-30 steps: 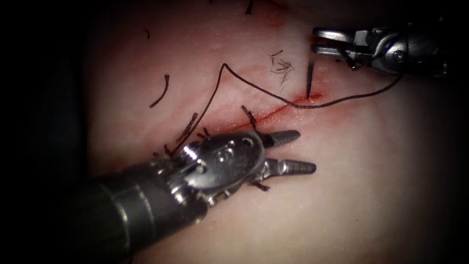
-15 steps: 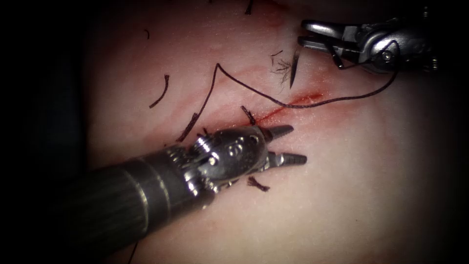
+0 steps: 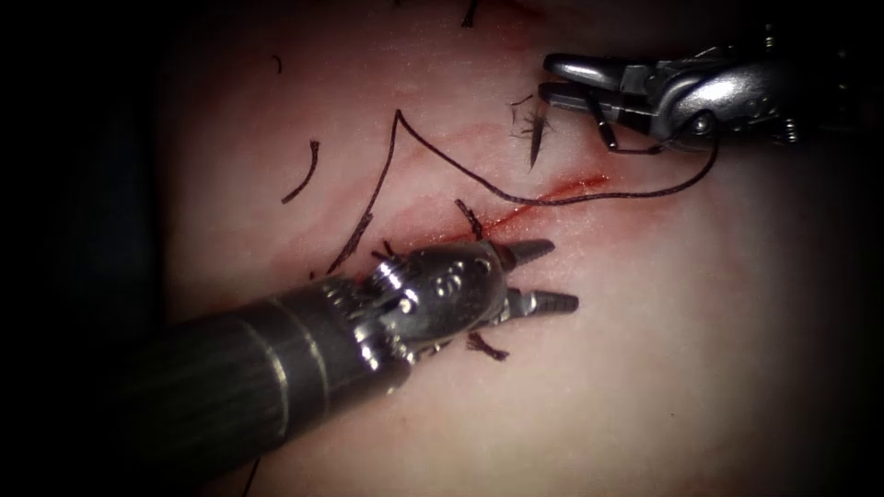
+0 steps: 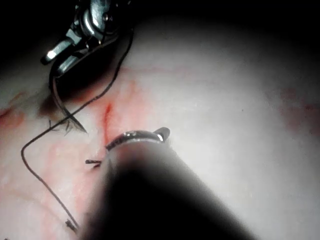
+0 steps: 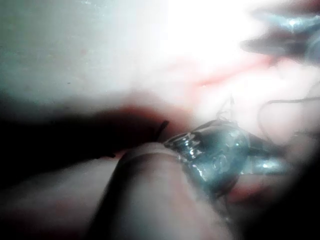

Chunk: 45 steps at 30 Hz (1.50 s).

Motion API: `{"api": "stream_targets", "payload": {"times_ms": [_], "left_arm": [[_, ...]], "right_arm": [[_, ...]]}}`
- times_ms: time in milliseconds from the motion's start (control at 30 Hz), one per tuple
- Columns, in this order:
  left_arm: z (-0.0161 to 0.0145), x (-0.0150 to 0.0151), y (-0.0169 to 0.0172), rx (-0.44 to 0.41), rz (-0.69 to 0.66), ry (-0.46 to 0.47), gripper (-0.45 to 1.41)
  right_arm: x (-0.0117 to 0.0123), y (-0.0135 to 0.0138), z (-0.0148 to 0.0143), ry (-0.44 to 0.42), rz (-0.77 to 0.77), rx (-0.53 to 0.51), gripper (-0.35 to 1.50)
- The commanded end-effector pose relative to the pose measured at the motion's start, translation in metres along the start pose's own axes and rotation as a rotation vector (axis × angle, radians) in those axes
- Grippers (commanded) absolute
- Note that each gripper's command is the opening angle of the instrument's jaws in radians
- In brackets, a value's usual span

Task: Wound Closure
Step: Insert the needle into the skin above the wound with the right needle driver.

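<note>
Needle (image 3: 536,145): we see the right gripper (image 3: 564,81) clamping its upper end, tip clear of tissue (image 3: 700,350).
Left gripper (image 3: 545,274): jaws parted, empty.
Cut (image 3: 543,201): mostly unclosed; thread (image 3: 442,158) crosses it.

right hand (image 3: 551,79) lifted and shifted left, curved needle (image 3: 535,145) drawn clear of the cut (image 3: 543,198), its tip now hanging above the tissue (image 3: 681,322), thread (image 3: 442,158) peak dragged leftward, left hand (image 3: 543,274) eased slightly back

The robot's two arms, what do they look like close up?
Each is a dark, round shaft tipped with shiny silver metal. The left tool has a rounded, bolted wrist and two short ridged jaws; pale rings circle its shaft. The right tool has smooth, slim silver jaws.
</note>
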Motion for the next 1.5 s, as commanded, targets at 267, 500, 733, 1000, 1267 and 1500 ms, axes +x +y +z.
{"api": "stream_targets", "payload": {"times_ms": [267, 500, 733, 1000, 1267, 1500], "left_arm": [[0.0005, 0.0005, 0.0001, -0.007, 0.000, -0.002, 0.32], [0.0001, 0.0007, -0.0001, -0.012, -0.002, -0.003, 0.36], [-0.0011, 0.0007, -0.0001, -0.021, 0.003, -0.005, 0.37], [-0.0014, 0.0005, 0.0002, -0.019, 0.002, -0.005, 0.36], [-0.0017, 0.0004, 0.0001, -0.022, 0.004, -0.005, 0.35], [-0.0019, 0.0003, 0.0001, -0.023, 0.005, -0.011, 0.34]], "right_arm": [[-0.0010, -0.0001, 0.0008, -0.009, -0.065, 0.024, -0.35], [-0.0016, -0.0021, 0.0003, -0.008, -0.127, 0.056, -0.35], [-0.0008, -0.0043, 0.0000, -0.037, -0.216, 0.018, -0.35], [-0.0004, -0.0062, -0.0008, -0.151, -0.319, -0.026, -0.35], [-0.0009, -0.0089, -0.0021, -0.147, -0.348, 0.023, -0.35], [-0.0026, -0.0112, -0.0022, -0.150, -0.384, 0.067, -0.35]]}}
